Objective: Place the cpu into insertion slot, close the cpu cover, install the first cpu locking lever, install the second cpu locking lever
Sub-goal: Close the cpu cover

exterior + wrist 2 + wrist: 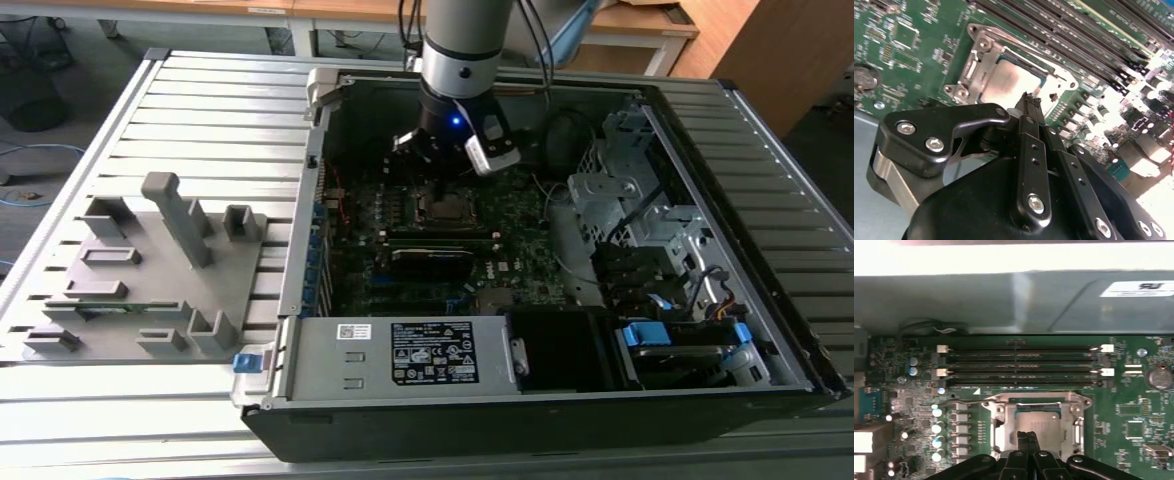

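gripper (1029, 97) pinched closed, empty, just above insertion slot (1080, 405) rim | cpu (1036, 421) seated inside insertion slot, directly below and ahead of tips | cpu cover (1002, 432) lying flat over insertion slot, framing cpu

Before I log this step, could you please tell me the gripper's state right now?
Gripper: shut, nothing visibly held, poised over the cpu.

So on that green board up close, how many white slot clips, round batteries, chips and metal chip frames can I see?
white slot clips: 4
round battery: 1
cpu: 1
cpu cover: 1
Total: 7
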`<state>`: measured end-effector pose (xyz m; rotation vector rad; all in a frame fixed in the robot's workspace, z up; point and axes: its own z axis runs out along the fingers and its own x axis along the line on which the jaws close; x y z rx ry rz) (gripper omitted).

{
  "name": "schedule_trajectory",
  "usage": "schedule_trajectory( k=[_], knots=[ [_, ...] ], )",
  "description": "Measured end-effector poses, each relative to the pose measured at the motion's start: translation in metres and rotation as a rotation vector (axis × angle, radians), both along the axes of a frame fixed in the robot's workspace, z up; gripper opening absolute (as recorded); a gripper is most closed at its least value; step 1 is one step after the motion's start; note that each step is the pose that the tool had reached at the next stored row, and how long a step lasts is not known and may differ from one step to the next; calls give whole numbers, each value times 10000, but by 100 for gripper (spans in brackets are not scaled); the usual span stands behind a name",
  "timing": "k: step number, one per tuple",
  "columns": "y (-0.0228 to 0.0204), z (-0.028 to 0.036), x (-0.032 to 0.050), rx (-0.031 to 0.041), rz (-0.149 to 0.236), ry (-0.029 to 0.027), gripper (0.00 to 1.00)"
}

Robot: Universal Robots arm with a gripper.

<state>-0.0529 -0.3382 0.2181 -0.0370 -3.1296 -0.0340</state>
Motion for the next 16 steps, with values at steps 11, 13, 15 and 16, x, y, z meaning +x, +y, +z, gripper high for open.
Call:
schedule_trajectory(
  k=[11, 13, 15, 16],
  knots=[
    [0, -100, -141, -1, 0, -33, 11],
    [0, -101, -141, -3, 1, -32, 11],
    [1, -106, -142, 2, 0, -35, 11],
    [1, -115, -141, 2, 0, -35, 11]
  ],
)
